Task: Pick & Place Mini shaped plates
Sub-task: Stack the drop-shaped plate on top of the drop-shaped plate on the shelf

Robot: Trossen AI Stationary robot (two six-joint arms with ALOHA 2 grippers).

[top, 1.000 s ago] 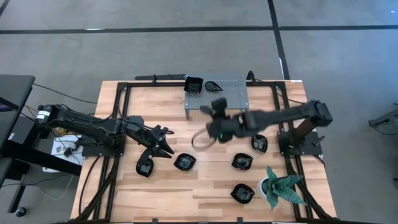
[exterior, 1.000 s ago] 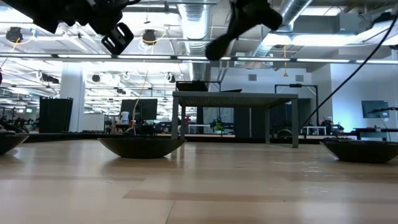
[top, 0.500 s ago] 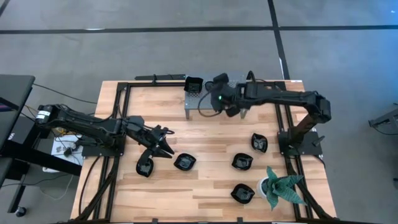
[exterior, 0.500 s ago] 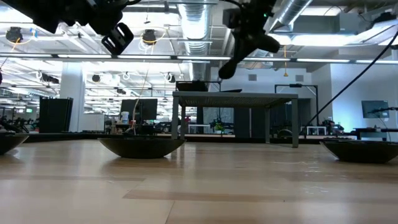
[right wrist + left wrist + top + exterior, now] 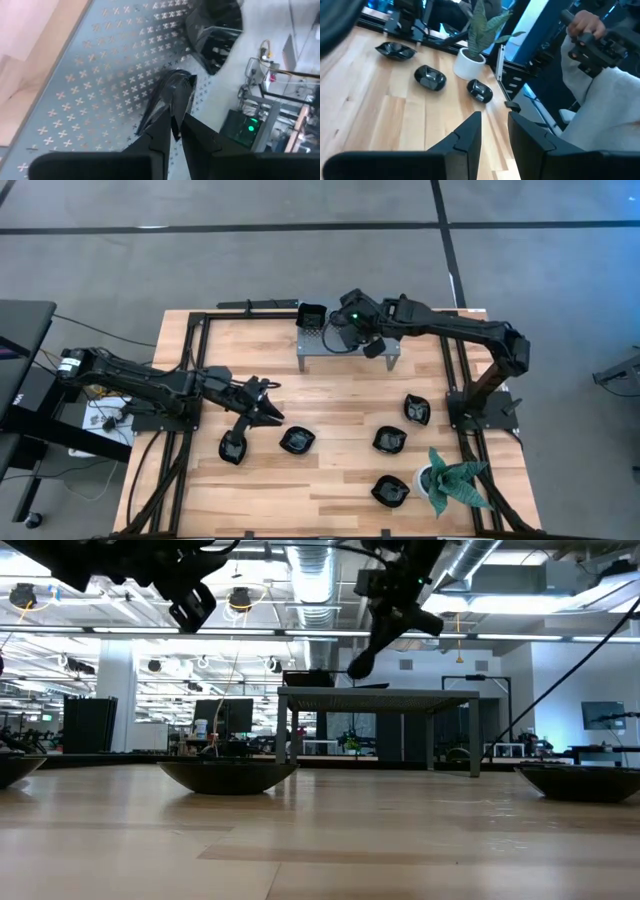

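I take the potted plant (image 5: 447, 480) at the table's near right corner as my landmark. Just left of its pot lies one mini plate (image 5: 390, 491). Farther back and left of the plant sit two more, one (image 5: 389, 440) beside another (image 5: 297, 441), with a fourth (image 5: 417, 410) directly behind the plant. Well left of the plant, a fifth plate (image 5: 232, 449) lies under my left gripper (image 5: 272, 416), which hovers above the wood with its fingers (image 5: 470, 137) slightly parted and nothing between them.

At the far edge, well behind and left of the plant, stands the grey perforated shelf (image 5: 385, 315). A square plate (image 5: 311, 317) rests on its left end. My right gripper (image 5: 343, 332) is over the shelf; its fingers (image 5: 159, 132) pinch a plate above a leaf-shaped one (image 5: 171, 100) lying on the mesh, with only a narrow gap between the fingers. Whether the grip is firm, I cannot tell. In the left wrist view, a person's sleeve (image 5: 600, 115) shows beyond the plant.
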